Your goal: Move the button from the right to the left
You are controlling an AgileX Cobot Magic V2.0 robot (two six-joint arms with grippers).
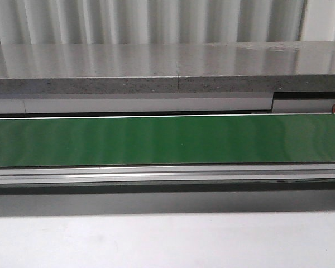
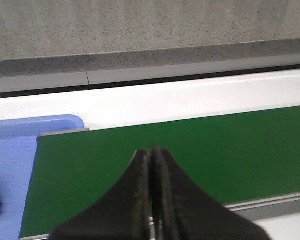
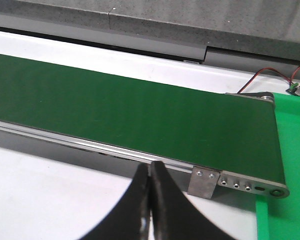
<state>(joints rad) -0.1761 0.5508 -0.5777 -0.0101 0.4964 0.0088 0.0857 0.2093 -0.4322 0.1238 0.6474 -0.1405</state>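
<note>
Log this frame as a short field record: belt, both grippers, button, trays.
belt: green conveyor belt, nothing on it in any view
left gripper: jaws shut, holding nothing, over the belt's end
right gripper: jaws shut, holding nothing, near the belt's front rail
button: not identifiable; a small object at the left wrist view's edge is too cropped to name
trays: blue tray; green surface
</note>
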